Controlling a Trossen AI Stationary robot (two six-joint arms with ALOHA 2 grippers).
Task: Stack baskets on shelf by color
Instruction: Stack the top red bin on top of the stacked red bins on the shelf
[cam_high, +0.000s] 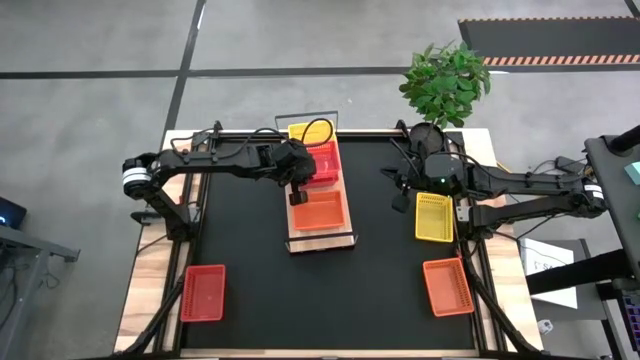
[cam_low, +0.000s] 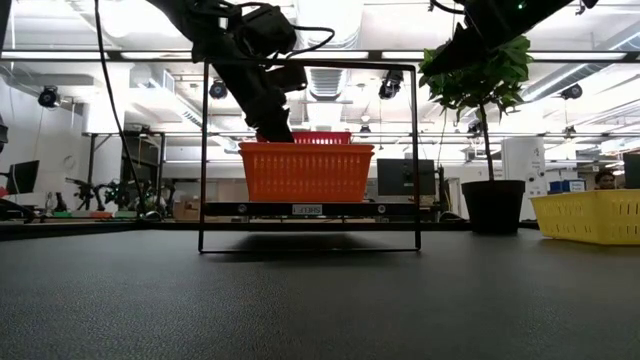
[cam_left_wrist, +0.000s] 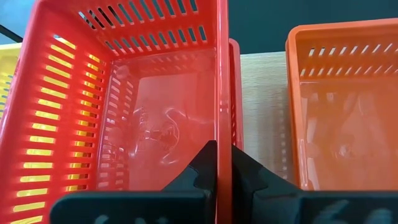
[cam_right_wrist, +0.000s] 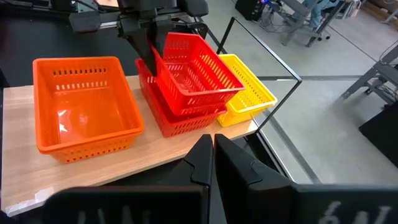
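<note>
Left gripper pinches the red plastic mesh basket's wall, nesting it into its red twin on the light-wood shelf; right gripper waits closed, empty

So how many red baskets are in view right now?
3: one held by the left gripper over a second red basket on the shelf; a third on the mat's front-left corner. Nested ones may be hidden.

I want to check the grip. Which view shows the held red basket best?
The right wrist view: the red basket hangs tilted over another red one, pinched by the left tool. The left wrist view shows only its inside and wall; the high view partly hides it; the low view shows only its rim.
</note>
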